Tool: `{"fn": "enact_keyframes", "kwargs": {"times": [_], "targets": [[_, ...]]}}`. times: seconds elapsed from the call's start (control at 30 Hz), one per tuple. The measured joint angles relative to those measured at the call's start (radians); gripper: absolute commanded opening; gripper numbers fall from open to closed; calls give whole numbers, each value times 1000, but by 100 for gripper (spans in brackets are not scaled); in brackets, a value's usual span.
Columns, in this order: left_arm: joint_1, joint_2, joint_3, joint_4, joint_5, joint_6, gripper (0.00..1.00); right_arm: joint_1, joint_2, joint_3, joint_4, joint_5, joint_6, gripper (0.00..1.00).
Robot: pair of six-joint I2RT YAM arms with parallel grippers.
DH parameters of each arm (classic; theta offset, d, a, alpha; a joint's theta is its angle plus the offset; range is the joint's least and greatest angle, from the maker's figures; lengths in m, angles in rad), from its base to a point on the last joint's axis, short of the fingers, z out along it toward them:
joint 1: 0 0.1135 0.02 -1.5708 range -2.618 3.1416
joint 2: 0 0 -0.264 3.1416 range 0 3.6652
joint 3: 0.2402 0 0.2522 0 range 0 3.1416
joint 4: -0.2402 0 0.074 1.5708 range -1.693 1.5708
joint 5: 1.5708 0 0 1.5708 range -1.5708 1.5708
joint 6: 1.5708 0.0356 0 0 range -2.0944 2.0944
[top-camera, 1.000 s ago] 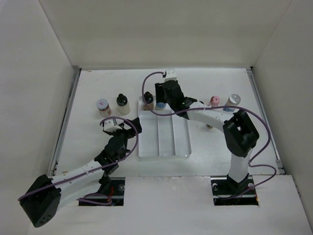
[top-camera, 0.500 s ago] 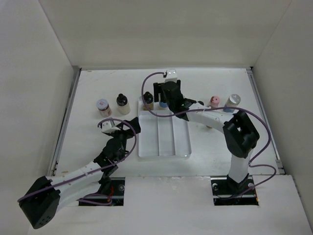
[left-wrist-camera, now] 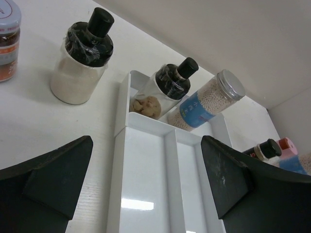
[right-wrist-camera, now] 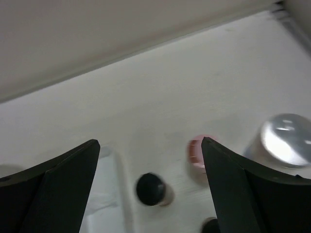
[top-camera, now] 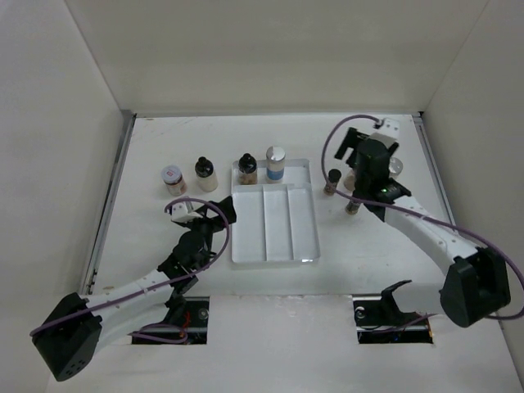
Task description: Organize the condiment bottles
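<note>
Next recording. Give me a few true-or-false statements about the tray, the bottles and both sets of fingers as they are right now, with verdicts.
1. Two bottles stand at the far end of the tray: a black-capped bottle and a silver-capped bottle. True.
2. The left fingers are shut on a bottle. False: they are open and hold nothing.
3. The silver-capped bottle lies on its side on the table, left of the tray. False: it stands upright in the tray.
4. The right fingers are open and hold nothing. True.
</note>
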Motion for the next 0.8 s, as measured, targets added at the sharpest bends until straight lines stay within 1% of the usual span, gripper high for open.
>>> {"fn": "enact_keyframes", "kwargs": {"times": [0.07,0.13,0.23,0.27,0.4,0.43,0.6,0.73,0.8], "targets": [[-3,0,0,1,0,0,97,-89,-59,-53,-17,55,17,99],[-4,0,0,2,0,0,97,-148,-90,-86,-44,97,23,99],[-4,8,0,7,1,0,97,-195,-86,-89,-85,114,23,92],[-4,13,0,8,1,0,97,-198,-81,-89,-92,109,22,88],[-4,25,0,9,4,0,97,-186,-35,-80,-105,37,18,73],[-4,24,0,10,5,0,97,-184,-14,-76,-106,19,20,72],[-4,26,0,14,5,0,97,-179,72,-65,-117,-51,41,78],[-8,31,0,14,5,0,97,-184,123,-41,-129,-77,54,78],[-8,31,0,14,7,-1,97,-188,150,-25,-128,-83,59,76]]}}
